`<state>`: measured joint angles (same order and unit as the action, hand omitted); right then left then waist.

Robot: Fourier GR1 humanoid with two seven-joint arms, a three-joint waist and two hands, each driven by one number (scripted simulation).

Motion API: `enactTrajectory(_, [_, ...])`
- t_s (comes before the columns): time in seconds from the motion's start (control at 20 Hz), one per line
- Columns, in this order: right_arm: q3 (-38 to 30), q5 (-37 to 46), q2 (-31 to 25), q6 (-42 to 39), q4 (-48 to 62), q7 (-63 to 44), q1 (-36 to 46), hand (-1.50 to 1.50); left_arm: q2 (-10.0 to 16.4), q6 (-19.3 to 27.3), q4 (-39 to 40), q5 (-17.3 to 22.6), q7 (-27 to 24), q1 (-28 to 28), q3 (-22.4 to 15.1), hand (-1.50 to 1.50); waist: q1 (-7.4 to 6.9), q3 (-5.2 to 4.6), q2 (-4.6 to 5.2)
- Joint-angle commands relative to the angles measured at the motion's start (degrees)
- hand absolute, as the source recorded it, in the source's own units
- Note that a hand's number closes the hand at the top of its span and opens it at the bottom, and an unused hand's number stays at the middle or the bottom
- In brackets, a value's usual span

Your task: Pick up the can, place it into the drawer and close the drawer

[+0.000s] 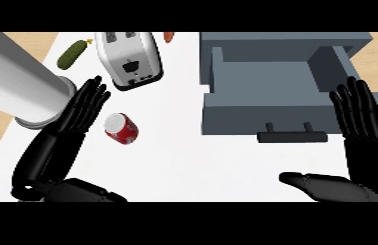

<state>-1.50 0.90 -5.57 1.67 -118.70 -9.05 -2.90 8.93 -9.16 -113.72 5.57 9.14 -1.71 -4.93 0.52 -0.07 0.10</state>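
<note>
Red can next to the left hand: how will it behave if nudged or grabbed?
The can seems to stand upright on a narrow base, so a sideways push from the left hand could tip it. Once down, its round body would likely roll. Its smooth-looking wall may slip unless the hand curls round it. It is probably stiff, but its weight cannot be judged.

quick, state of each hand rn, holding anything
Left hand: open, fingers straight, holding nothing; the can lies beside it.
Right hand: open, fingers straight, holding nothing, next to the open drawer.
</note>
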Motion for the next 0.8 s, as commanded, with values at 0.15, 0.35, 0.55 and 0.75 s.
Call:
enactTrajectory(0.15, [-1.6,-0.9,-0.1,-1.0,-3.3,-4.0,-5.2,-1.50,0.3,-2.4,-1.0,2.0,5.4,1.1,0.6,-1.50,-0.40,0.07,-0.15])
enactTrajectory(0.35, [-0.4,1.1,1.7,-0.5,-1.5,-1.6,-4.6,-1.50,-1.0,-1.1,-5.7,2.4,10.4,2.0,0.8,-1.50,-0.50,0.08,-0.15])
enactTrajectory(0.55, [-3.2,-3.5,0.9,-4.0,-2.3,0.7,-9.6,-1.50,1.8,-4.3,-2.5,9.9,11.4,-0.4,8.1,-1.50,-0.33,0.08,-0.14])
enactTrajectory(0.75, [-6.2,-5.4,0.4,-7.0,-0.5,5.7,-12.7,-1.50,-0.3,-1.8,-3.5,4.7,11.6,0.8,5.8,-1.50,-0.34,0.09,-0.15])
